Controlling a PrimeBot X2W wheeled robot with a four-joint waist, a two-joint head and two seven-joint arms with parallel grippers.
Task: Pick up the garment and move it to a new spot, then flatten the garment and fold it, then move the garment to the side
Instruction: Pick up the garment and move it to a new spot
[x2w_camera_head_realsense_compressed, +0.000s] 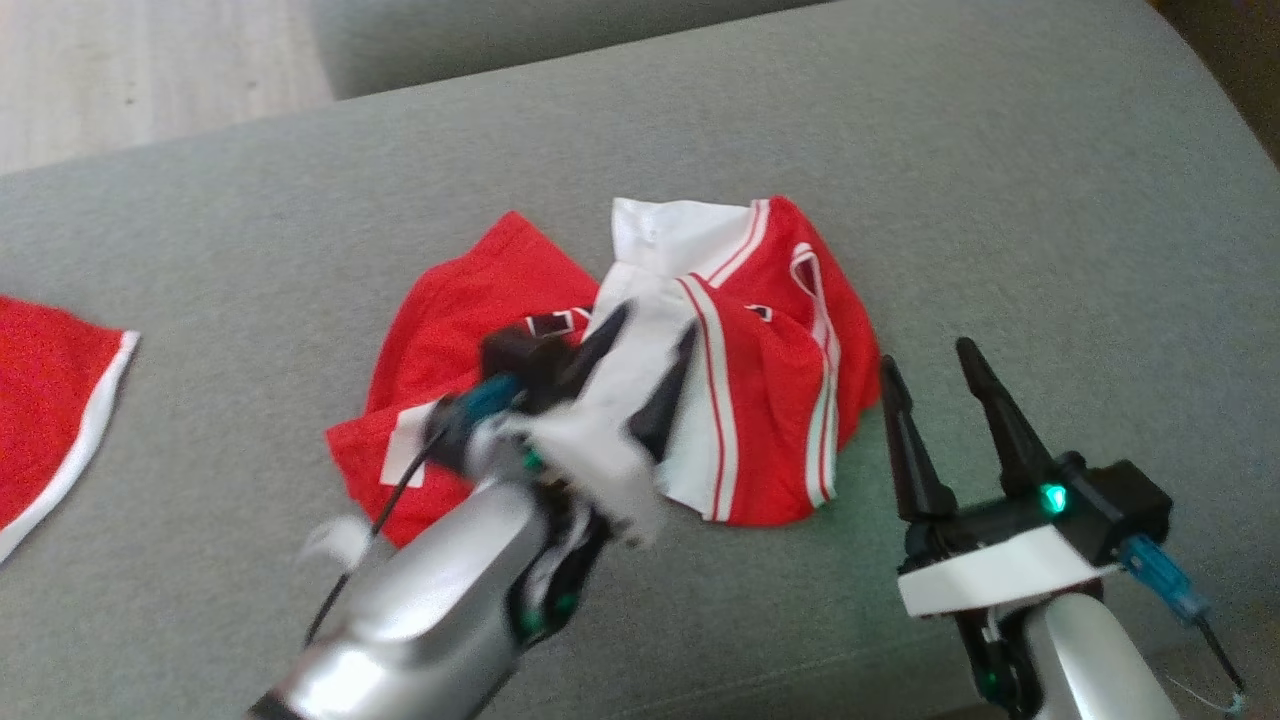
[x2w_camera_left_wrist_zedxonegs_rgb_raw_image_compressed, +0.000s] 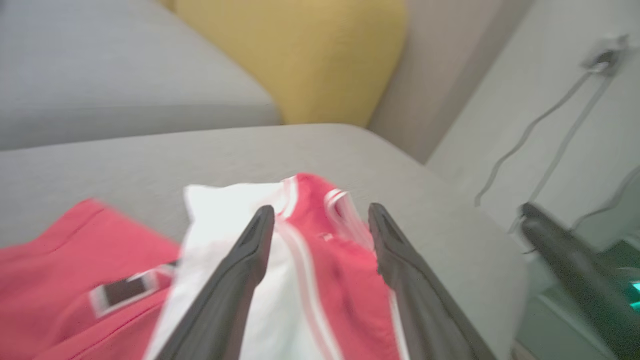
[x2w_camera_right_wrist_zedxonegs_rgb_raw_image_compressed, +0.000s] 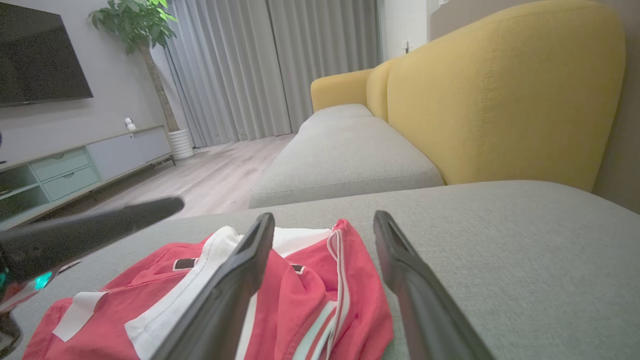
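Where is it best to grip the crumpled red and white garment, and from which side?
Likely the striped right hem of the garment, from the right with the open right gripper: that edge is bunched up off the grey cushion and lies nearest.

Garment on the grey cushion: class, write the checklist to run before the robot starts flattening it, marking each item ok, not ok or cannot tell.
1. Left gripper open: ok.
2. Right gripper open, beside the garment: ok.
3. Garment flat: not ok, crumpled.
4. Garment wholly on the cushion: ok.
5. Other red cloth lies apart: ok.
6. Left fingers clear of fabric: cannot tell.
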